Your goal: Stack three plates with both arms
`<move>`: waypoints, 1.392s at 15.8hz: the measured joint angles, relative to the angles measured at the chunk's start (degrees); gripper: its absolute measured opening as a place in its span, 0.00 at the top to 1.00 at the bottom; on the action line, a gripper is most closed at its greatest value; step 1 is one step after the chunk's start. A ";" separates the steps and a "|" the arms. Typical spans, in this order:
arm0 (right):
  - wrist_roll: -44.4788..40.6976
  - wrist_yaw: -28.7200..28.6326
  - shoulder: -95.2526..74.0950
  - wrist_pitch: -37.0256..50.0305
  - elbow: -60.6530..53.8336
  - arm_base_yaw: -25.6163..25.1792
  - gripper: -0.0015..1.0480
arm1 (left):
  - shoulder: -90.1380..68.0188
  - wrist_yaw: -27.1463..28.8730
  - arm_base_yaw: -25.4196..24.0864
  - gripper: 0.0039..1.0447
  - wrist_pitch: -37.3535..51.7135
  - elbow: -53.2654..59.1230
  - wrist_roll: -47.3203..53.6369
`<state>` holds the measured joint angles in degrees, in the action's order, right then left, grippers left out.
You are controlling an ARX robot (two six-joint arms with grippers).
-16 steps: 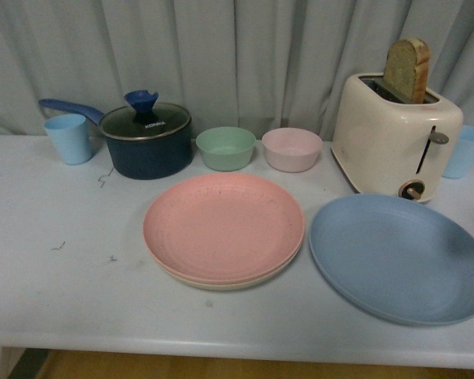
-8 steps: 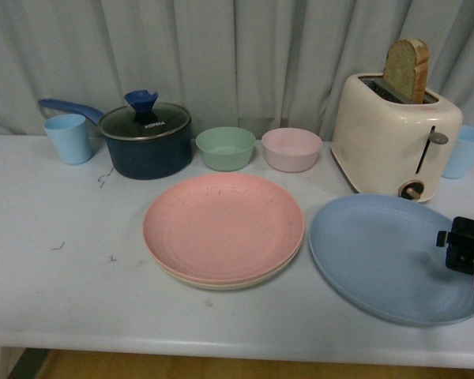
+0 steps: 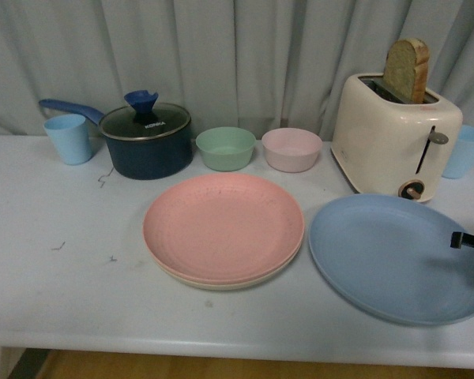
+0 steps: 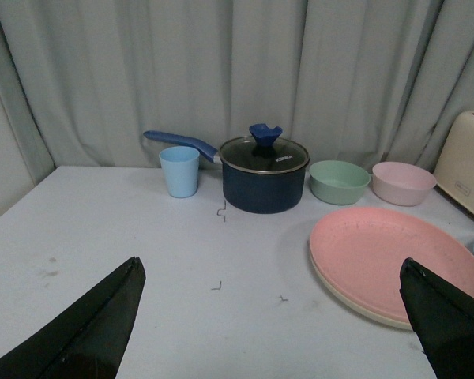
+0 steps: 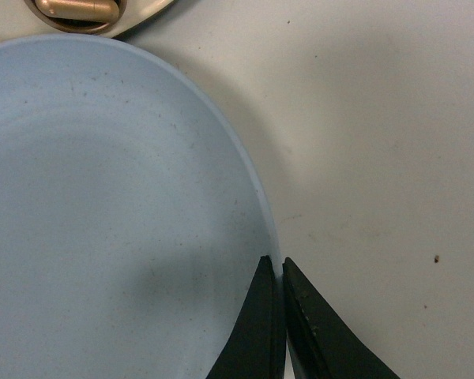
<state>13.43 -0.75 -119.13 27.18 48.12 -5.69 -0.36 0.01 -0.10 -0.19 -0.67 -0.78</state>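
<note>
Front view shows what we have to work with. On the left of the worktop [image 3: 55, 308] the light blue cup [image 3: 68, 137] and the lidded pot [image 3: 147, 140] have not shifted over the last second, nor have the green bowl [image 3: 226, 148] and pink bowl [image 3: 291, 148] behind the plates. At the centre the pink plate [image 3: 223, 227] already sits on the cream plate [image 3: 221, 281], whose rim peeks out beneath it, so two of the three are stacked. Our left gripper [image 4: 276, 316] is out of the front view; its wrist camera shows the jaws spread wide and empty above the bare worktop, left of the pink plate.

The blue plate [image 3: 395, 257] lies flat, just right of the stack and in front of the toaster [image 3: 395, 134]. Here is the change: a second ago only a sliver of our right arm showed at the frame edge, then it swung in over the plate's right side, and now it has dropped so that little more than a black tip shows at the rim. In the right wrist view, the right gripper [image 5: 280, 288] has its jaws pinching the blue plate's rim, one inside, one outside. We judge the grasp is made, and lifting the blue plate onto the pink one comes next.
</note>
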 joint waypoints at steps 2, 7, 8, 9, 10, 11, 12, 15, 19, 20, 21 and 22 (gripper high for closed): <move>-1.07 -2.43 5.05 -0.28 -3.52 -1.97 0.98 | 0.00 0.04 0.00 0.06 0.00 0.02 0.00; 3.80 -8.66 23.50 -8.85 -1.46 5.62 0.98 | 0.00 0.00 0.00 0.06 -0.02 0.00 0.00; 5.27 -7.89 20.79 -9.79 1.27 7.74 0.98 | 0.00 0.02 0.00 0.06 -0.02 0.02 0.00; 6.86 -6.86 17.75 -10.97 4.31 9.88 0.98 | 0.00 0.00 0.00 0.06 0.00 0.02 0.00; 8.81 -6.71 14.78 -11.10 7.28 12.07 0.98 | 0.00 0.02 0.00 0.06 -0.02 0.02 0.00; 10.29 -6.75 11.91 -11.45 10.54 14.23 0.98 | 0.00 0.00 0.00 0.06 -0.02 0.02 0.00; 11.65 -5.57 8.17 -12.41 15.32 17.03 0.98 | 0.00 0.00 0.00 0.06 -0.02 0.00 0.00; 13.22 -1.60 -0.31 -17.03 24.74 21.86 0.98 | 0.00 0.02 0.00 0.06 -0.02 0.00 0.00; 13.57 0.20 -4.81 -19.34 26.60 23.47 0.98 | 0.00 0.02 0.00 0.06 0.00 0.02 0.00; 13.64 0.55 -5.73 -19.08 26.69 23.98 0.98 | 0.00 0.00 0.00 0.06 -0.02 0.00 0.00; 13.86 0.70 -6.12 -18.91 26.69 24.28 0.98 | 0.00 0.02 0.00 0.06 -0.02 0.00 -0.02; 14.25 0.68 -6.47 -18.88 26.71 24.50 0.98 | 0.00 0.02 0.00 0.06 -0.02 0.02 0.00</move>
<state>27.68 -0.08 -125.60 8.29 74.83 18.81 -0.36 0.03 -0.10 -0.21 -0.64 -0.78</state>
